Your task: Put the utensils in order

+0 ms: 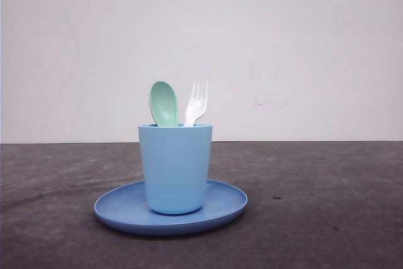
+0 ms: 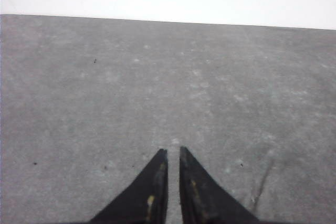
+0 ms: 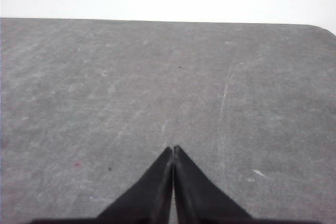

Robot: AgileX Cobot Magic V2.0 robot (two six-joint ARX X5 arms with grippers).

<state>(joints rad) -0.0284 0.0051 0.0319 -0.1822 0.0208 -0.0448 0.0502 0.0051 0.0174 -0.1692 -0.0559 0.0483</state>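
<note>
- The left tool [image 2: 173, 153] hangs over bare grey table [image 2: 105, 103], its two dark fingers [image 2: 152, 187] drawn almost together with a thin slit between them, clenched on nothing.
- In the front view, a round blue plate [image 1: 119, 209] lies on the table, with a light blue cup [image 1: 175, 168] standing upright on it.
- The mint-green spoon [image 1: 163, 103] stands in the cup, bowl up, at about 11 o'clock of the rim.
- The white fork [image 1: 196, 104] stands just beside it, tines up, at about 1 o'clock; whether the two touch is hard to tell.
- The right tool [image 3: 172, 149] hangs over bare table, fingertips pressed together, clenched and empty.
</note>
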